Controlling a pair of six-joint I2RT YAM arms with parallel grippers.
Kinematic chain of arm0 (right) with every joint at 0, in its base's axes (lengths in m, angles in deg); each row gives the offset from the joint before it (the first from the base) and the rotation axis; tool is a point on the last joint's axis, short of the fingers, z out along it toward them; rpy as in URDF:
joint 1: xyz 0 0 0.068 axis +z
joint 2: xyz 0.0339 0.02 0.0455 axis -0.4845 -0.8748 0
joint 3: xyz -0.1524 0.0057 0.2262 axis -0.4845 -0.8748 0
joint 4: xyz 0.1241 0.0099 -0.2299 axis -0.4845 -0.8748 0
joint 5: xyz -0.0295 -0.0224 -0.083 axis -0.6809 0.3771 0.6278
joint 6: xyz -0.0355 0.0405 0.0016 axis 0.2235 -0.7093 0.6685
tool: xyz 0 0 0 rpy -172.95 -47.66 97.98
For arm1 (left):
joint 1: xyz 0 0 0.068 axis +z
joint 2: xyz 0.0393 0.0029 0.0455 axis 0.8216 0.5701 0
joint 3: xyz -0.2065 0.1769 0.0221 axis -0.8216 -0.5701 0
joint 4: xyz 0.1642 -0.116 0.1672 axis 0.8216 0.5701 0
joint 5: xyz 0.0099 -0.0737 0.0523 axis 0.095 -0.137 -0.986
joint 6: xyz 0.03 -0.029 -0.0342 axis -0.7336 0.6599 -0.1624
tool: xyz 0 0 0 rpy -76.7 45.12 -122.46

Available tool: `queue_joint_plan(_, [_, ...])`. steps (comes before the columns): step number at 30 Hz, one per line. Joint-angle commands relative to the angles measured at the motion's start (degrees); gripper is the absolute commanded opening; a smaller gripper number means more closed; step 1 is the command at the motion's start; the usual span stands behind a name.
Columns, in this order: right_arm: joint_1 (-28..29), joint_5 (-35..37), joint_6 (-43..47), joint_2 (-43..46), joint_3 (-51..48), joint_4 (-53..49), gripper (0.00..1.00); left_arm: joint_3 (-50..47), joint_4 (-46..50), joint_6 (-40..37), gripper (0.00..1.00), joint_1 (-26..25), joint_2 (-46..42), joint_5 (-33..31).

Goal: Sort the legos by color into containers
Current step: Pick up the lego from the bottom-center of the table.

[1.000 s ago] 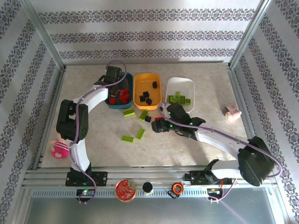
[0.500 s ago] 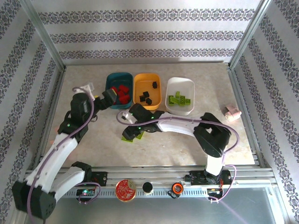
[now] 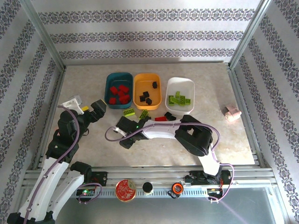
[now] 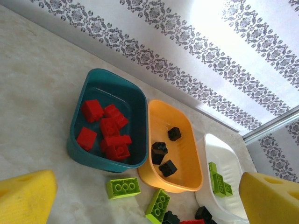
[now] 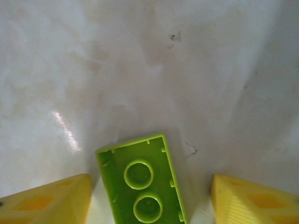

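The right fingers [image 5: 51,200] stood parted astride a lime brick [image 5: 140,186] lying hollow side up on the surface [image 5: 140,70], not yet pinching it. Light, stiff, slick plastic, I'd judge; best squeezed across its long flat sides. The left fingers [image 4: 28,191] hung spread wide, empty.

— Where's the top view?
— High behind the arm bases, looking down on the whole table [image 3: 84,88].
— Left wrist?
— Raised, facing beyond the left fingers [image 4: 25,196] at the teal tray [image 4: 119,95], orange tray [image 4: 189,154] and white tray [image 4: 224,154]; overhead shares those.
— Right wrist?
— Close above the table, green lego [image 5: 140,186] between the right fingers [image 5: 46,200].
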Motion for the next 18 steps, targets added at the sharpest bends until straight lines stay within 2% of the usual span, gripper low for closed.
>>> queue_joint_plan(1, [1.0,4.84,1.47,-2.34,0.43,-1.25,0.53,1.75,1.82,0.38,1.0,0.47,-0.74,-1.04])
queue_joint_plan(4, [1.09,5.34,1.63,-1.41,-0.3,0.58,0.39,2.64,1.99,0.06,1.0,0.47,-0.49,-0.25])
queue_joint_plan(7, [1.18,3.72,1.3,1.76,-2.4,4.4,0.3,3.11,2.34,-0.29,1.0,0.47,-0.49,-0.14])
queue_joint_plan(18, [-0.27,-0.37,-3.3,18.65,-14.6,17.79,0.23,2.42,1.43,-0.82,1.0,0.48,0.03,1.11])
